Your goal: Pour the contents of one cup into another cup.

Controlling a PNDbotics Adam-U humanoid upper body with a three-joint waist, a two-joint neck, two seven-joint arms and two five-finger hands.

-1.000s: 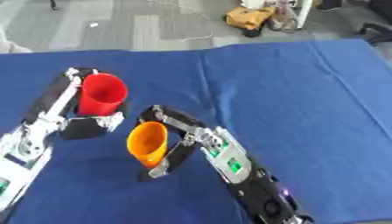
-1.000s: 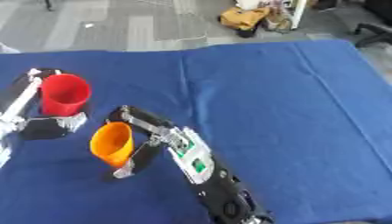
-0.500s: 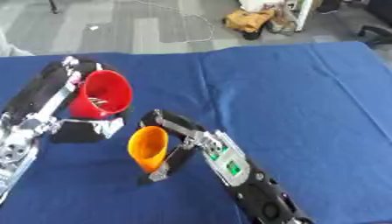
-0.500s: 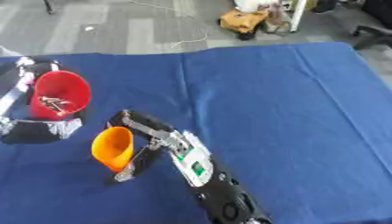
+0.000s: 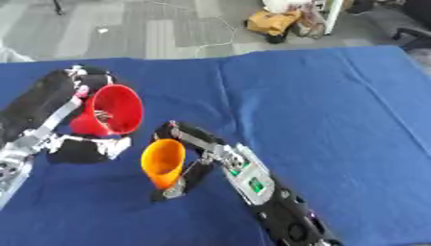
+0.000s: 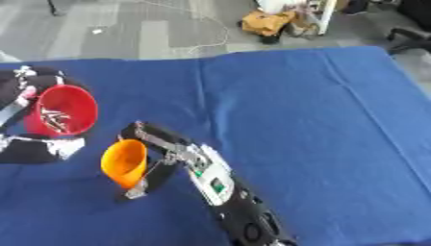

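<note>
Lab or workshop: grey floor (image 5: 126, 33), loose cable (image 5: 221, 29).

Left hand (image 5: 80, 144) tips red cup (image 5: 109, 111) (small bits inside) toward orange cup (image 5: 162, 163).

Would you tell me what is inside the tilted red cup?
Small pale metallic pieces lie against the inner wall of the red cup, held by the left hand. Its deepest part is not visible.

blue tablecloth (image 5: 320, 110) — grey floor (image 5: 151, 29) — cardboard box (image 5: 273, 21)
</note>
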